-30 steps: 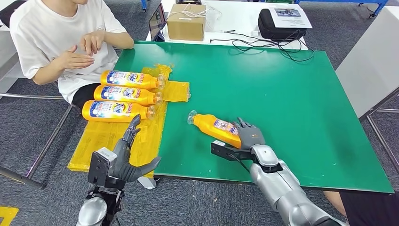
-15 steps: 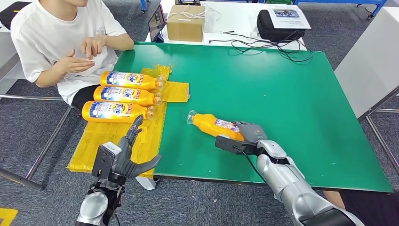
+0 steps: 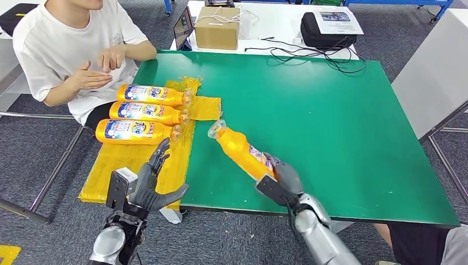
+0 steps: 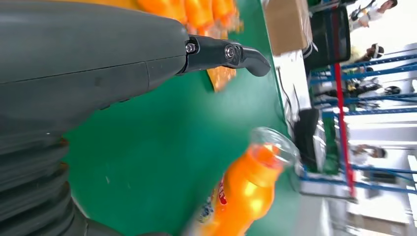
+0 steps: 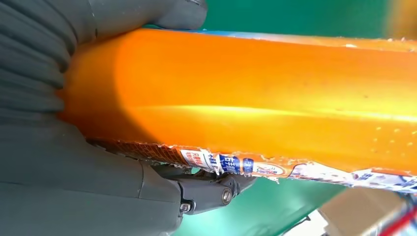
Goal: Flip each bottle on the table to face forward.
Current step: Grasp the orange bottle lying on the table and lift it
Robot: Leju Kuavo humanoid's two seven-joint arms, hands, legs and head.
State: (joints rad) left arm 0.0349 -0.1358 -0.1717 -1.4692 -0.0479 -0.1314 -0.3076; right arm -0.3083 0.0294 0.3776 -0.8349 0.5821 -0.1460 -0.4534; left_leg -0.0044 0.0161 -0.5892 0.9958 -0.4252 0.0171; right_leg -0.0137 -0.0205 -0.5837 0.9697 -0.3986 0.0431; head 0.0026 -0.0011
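My right hand grips the base of an orange bottle and holds it tilted, cap end raised above the green table; in the right wrist view the bottle lies across the palm with fingers curled under it. Three more orange bottles lie side by side on yellow wrapping at the table's left edge, blue labels up. My left hand hovers open above the table's front left corner, fingers spread. The left wrist view shows the held bottle.
A person in a white shirt sits at the table's left side, hands raised near the three bottles. Behind the green table stand a cardboard box, a black bag and loose cables. A white panel stands at right.
My right hand has pulled back toward the front edge and lifted the bottle, swinging its cap end up and to the left. The left hand barely moved.
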